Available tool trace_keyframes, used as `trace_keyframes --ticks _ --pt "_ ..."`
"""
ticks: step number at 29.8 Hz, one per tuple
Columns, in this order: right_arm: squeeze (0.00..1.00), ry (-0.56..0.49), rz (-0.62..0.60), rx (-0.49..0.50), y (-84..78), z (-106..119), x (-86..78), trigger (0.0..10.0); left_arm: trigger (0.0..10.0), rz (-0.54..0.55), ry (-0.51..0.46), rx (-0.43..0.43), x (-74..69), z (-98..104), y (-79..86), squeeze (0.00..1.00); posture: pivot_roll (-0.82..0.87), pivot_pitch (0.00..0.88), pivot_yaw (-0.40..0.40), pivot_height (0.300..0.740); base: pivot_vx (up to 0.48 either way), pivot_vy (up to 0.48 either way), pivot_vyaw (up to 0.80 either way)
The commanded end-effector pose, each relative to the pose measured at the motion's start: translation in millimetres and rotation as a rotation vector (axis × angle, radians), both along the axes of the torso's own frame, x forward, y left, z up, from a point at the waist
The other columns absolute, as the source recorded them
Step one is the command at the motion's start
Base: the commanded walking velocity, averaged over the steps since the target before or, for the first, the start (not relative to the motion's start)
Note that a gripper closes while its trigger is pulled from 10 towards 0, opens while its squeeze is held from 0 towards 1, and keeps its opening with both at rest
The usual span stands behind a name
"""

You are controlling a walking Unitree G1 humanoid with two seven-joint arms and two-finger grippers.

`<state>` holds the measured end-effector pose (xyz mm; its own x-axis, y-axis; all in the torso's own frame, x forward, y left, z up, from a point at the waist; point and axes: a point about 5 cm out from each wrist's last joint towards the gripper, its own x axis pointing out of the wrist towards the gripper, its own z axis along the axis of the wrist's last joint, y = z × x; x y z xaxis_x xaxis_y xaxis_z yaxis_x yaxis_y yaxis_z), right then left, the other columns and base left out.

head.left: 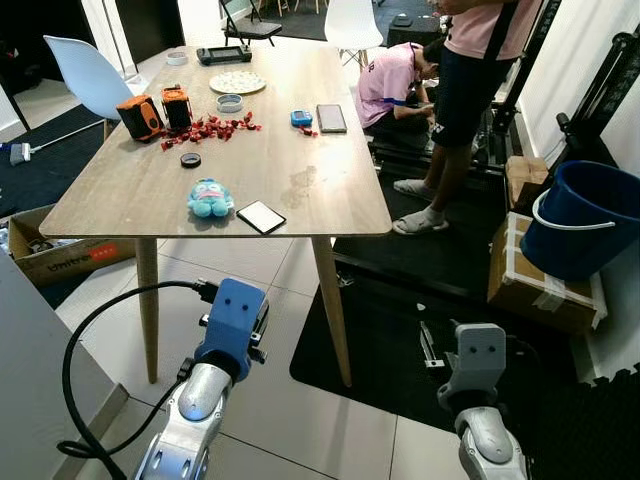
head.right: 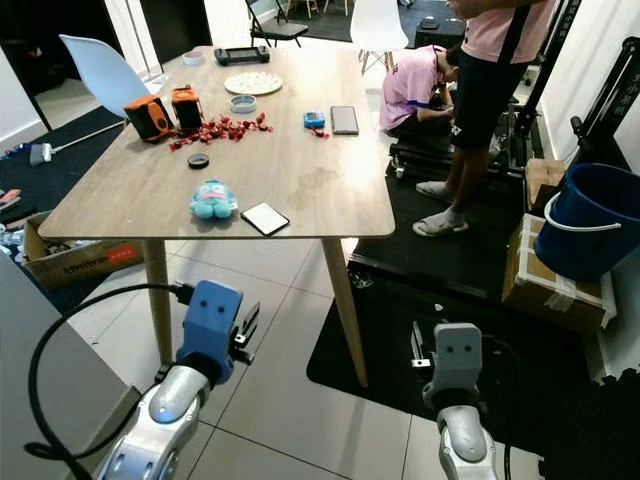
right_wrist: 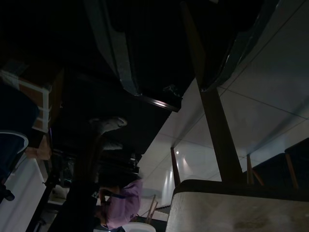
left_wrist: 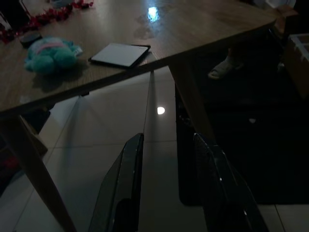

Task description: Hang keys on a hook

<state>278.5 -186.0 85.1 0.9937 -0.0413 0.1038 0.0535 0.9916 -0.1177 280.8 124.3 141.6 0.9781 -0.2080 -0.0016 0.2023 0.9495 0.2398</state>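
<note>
Both arms hang low in front of a wooden table (head.left: 330, 200). My left arm (head.left: 232, 325) with its blue wrist is near the table's front left leg. My left gripper (left_wrist: 169, 140) is open over pale floor tiles, with nothing between its fingers. My right arm (head.left: 478, 360) with its grey wrist hangs over a black mat (head.left: 400, 340). My right gripper (right_wrist: 174, 53) is open and holds nothing. A small blue item (head.left: 301, 118) lies on the table beside a dark phone (head.left: 331, 118); it is too small to tell what it is.
On the table lie a teal plush (head.left: 210, 198), a white card (head.left: 261, 216), red sweets (head.left: 205, 128), two orange devices (head.left: 158, 112) and a plate (head.left: 237, 82). A standing person (head.left: 470, 90) and a crouching person (head.left: 395, 85) are at the right. Blue bucket (head.left: 580, 220) sits on cardboard boxes (head.left: 540, 285).
</note>
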Motion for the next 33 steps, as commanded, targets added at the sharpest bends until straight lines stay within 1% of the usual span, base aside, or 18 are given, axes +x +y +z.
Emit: trace_keyframes --ticks 1,5,23,33 --pt "0.0 -0.011 0.01 0.005 2.9 1.7 -0.3 10.0 10.0 -0.005 -0.008 0.0 -0.6 -0.2 -0.9 0.0 0.08 0.149 0.013 0.74 0.0 0.0 0.0" --pt "0.0 -0.011 0.012 0.002 2.8 1.7 0.0 10.0 10.0 -0.009 -0.019 0.006 -0.4 0.7 -0.9 0.0 0.08 0.142 0.013 0.74 0.375 0.0 0.0" --pt "0.0 -0.018 0.027 -0.01 5.1 2.5 0.8 10.0 10.0 0.005 -0.015 0.013 1.8 -0.9 1.5 0.0 0.09 0.137 0.012 0.74 0.48 0.0 0.0" --pt "0.0 -0.02 0.03 -0.015 5.8 2.7 0.9 10.0 10.0 0.01 -0.015 0.012 2.1 -0.6 1.8 0.0 0.09 0.139 0.013 0.74 0.427 0.0 0.0"
